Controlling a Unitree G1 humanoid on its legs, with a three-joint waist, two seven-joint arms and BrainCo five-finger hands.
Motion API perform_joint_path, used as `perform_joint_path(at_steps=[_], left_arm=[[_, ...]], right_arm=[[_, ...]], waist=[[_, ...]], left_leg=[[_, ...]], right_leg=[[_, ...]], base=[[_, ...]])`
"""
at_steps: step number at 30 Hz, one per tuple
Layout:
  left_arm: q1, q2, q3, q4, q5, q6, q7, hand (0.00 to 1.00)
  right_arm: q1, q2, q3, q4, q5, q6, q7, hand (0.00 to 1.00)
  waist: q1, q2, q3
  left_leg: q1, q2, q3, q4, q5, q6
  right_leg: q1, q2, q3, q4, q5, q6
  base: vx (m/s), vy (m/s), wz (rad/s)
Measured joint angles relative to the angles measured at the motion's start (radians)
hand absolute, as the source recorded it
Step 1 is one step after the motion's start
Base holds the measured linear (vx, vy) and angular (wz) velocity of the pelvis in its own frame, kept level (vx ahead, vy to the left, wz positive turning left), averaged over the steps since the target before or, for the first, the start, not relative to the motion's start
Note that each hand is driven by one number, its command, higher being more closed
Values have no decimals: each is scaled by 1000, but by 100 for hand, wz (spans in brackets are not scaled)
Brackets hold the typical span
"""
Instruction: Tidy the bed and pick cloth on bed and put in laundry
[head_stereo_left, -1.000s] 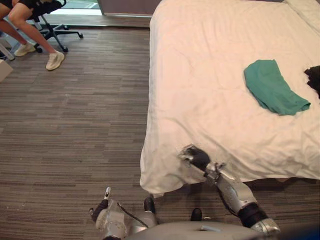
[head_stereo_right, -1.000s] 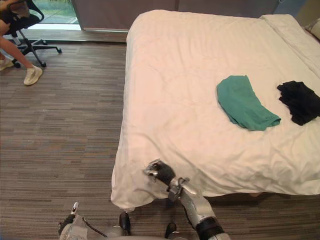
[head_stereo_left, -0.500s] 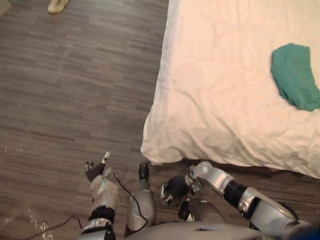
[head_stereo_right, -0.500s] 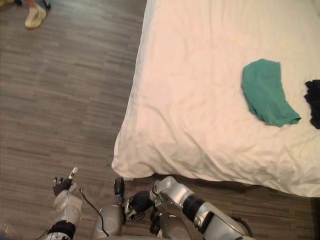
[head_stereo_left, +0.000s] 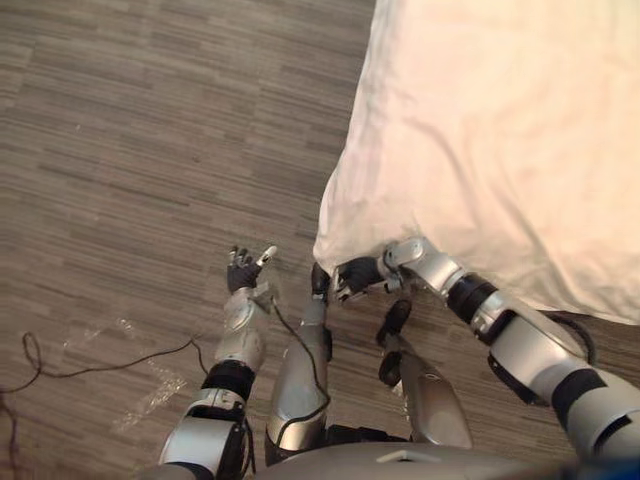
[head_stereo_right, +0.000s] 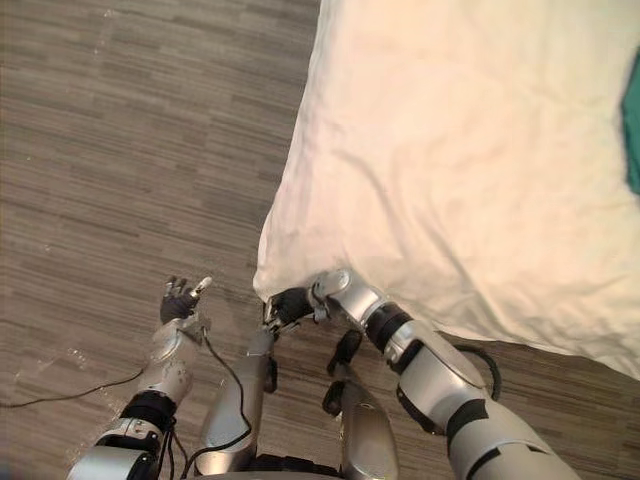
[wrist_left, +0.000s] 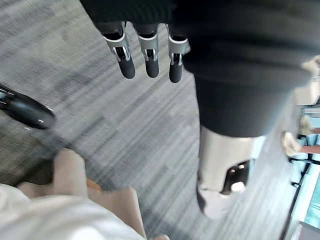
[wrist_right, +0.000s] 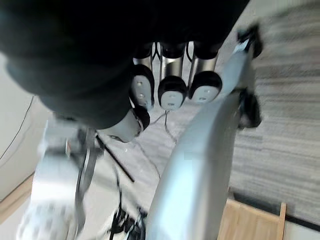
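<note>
Hanging just beside the drooping corner of the bed (head_stereo_left: 500, 120), your right hand (head_stereo_left: 352, 277) is clenched on nothing. Your left hand (head_stereo_left: 241, 272) hovers released above the wooden floor (head_stereo_left: 130, 150). The green cloth (head_stereo_right: 635, 130) lies on the bed, well apart.

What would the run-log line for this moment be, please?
right hand: curled, empty, by white sheet corner | left hand: open over floor | green cloth: on sheet
</note>
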Motion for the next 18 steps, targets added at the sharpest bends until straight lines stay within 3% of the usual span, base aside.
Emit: perform_joint_path(at_steps=[3, 6, 10, 14, 16, 18], left_arm=[[-5, -3, 0, 15, -1, 10, -16, 0], [-6, 0, -1, 16, -3, 20, -26, 0], [-31, 1, 0, 16, -28, 26, -52, 0], [-33, -7, 15, 12, -28, 21, -81, 0], [-27, -18, 36, -17, -29, 16, -102, 0], [-23, -30, 46, -47, -29, 14, -105, 0]], right_arm=[[-35, -65, -40, 39, 48, -1, -50, 100], [-36, -88, -52, 59, 106, -10, -91, 100], [-36, -121, -150, 93, 297, 0, -179, 100], [-17, -131, -266, 105, 406, 3, -209, 100], [11, -134, -337, 71, 432, 2, -214, 100], [43, -154, -368, 34, 444, 2, -224, 100]], waist=[[18, 34, 8], [17, 59, 13], [14, 90, 12], [6, 93, 12], [-23, 93, 12], [-26, 93, 12]], left_leg=[[-41, -4, -10, 0, 19, -7], [-60, -10, -26, 0, 22, -10], [-116, -21, -43, 0, 2, -16], [-158, -37, 3, -1, -3, -9], [-181, -45, 34, -1, -4, -9], [-187, -49, 59, -1, -6, -13]], right_leg=[[-58, -12, 0, 37, -11, -6], [-99, -28, 2, 82, -33, -9], [-193, -53, 6, 155, -41, -12], [-277, -89, 35, 219, -35, -1], [-319, -110, 39, 252, -39, 5], [-337, -123, 46, 267, -45, 9]], base=[[-35, 8, 3], [-72, 25, 2], [-110, 69, -2], [-108, 62, -7], [-96, 52, 3], [-56, 28, -2]])
